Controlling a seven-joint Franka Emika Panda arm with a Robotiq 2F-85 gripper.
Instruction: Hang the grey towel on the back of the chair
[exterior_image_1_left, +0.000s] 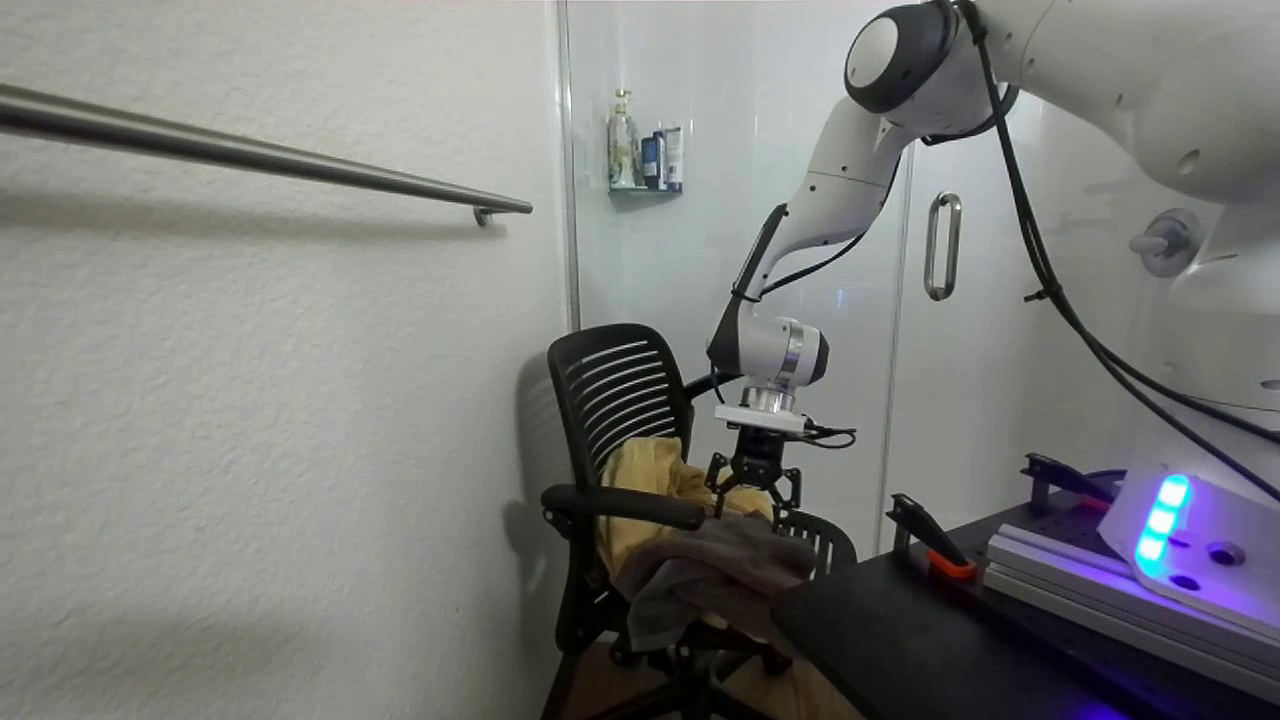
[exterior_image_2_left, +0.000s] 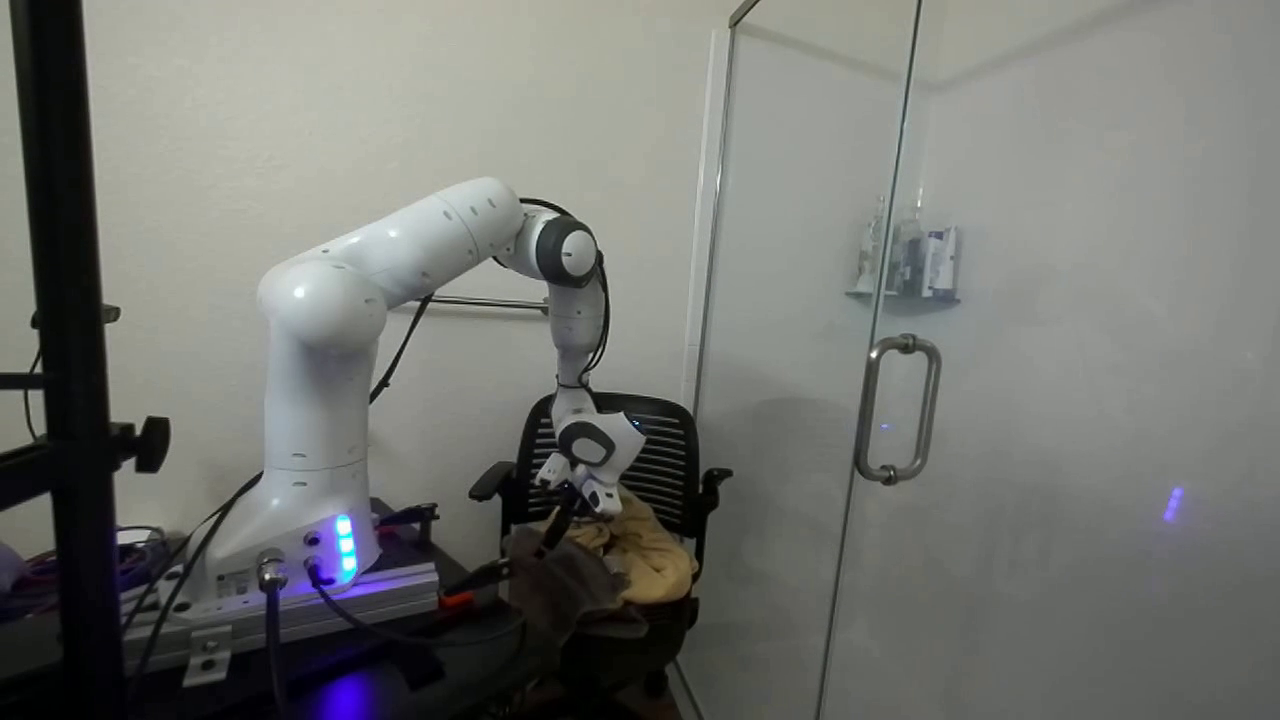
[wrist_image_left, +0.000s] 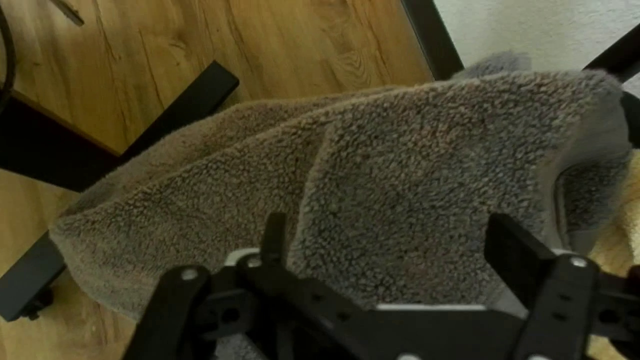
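Spread fingers (wrist_image_left: 515, 257) over grey towel (wrist_image_left: 405, 185)

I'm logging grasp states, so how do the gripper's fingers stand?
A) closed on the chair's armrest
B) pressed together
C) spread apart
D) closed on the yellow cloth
C: in the wrist view the gripper has its fingers wide apart, with the grey towel showing between them.

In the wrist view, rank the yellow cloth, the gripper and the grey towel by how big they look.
Largest: the grey towel, spread across the middle
Next: the gripper, cut off by the frame; nearness to the camera enlarges it
Smallest: the yellow cloth, showing only at the right edge
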